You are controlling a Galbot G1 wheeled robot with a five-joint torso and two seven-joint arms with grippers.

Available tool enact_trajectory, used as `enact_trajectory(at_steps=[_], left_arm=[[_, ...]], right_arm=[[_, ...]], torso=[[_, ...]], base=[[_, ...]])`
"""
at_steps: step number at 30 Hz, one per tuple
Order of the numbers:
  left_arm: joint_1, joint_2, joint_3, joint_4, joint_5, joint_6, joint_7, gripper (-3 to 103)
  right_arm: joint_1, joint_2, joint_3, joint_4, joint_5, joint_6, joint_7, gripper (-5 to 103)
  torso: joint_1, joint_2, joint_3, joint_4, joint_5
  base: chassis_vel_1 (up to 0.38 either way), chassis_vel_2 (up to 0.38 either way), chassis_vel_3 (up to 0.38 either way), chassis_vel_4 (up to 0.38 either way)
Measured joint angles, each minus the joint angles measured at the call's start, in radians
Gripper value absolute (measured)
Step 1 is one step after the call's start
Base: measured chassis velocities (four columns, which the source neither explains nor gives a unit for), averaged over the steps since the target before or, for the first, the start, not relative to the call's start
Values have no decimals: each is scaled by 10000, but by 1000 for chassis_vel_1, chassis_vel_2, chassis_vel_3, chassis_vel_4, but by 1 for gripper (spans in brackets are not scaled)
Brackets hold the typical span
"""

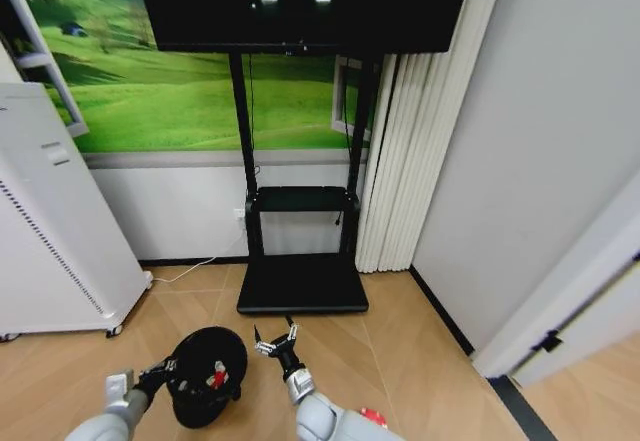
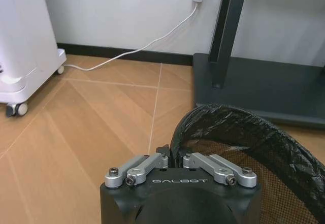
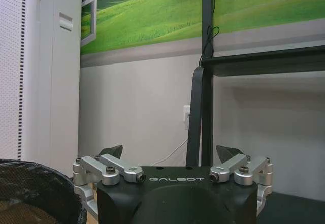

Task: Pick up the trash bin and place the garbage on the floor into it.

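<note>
Reads "GALBOT" in pale capitals on the black housing of the left claw [image 2: 175, 159], behind its linkages. Same "GALBOT" lettering on the black housing of the right claw [image 3: 172, 155]. Nothing else legible.

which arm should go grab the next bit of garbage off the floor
Probably the right. The right gripper is open and empty beside the trash bin, while the left gripper is shut on the bin's rim, so it has to keep carrying it.
</note>
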Motion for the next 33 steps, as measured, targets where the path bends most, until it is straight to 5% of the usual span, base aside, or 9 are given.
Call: enact_trajectory(at_steps=[14,20,26,33], left_arm=[[163,-167,-35,-29,229,-15,45,7],[219,-256,-114,-77,282,-25,53,7],[389,-247,-325,-198,323,-20,2,7],[830,643,-527,-237,388,-20,-17,7]], right_arm=[[-263,-87,386,-168,50,-36,-92,100],[-497,-85,571,-216,-838,266,30,100],[-982,-198,685,-88,-1340,-499,658,100],[-1839,-67,2099,-958,-1365,-1105,955,100]], torso=[[6,-2,5,-6,-1],[6,-2,4,-5,2],[2,-2,1,-1,0],[3,-3,2,-4,-1]], base=[[-49,-96,34,108],[-197,-182,195,181],[-69,-113,83,78],[49,48,-22,-35]])
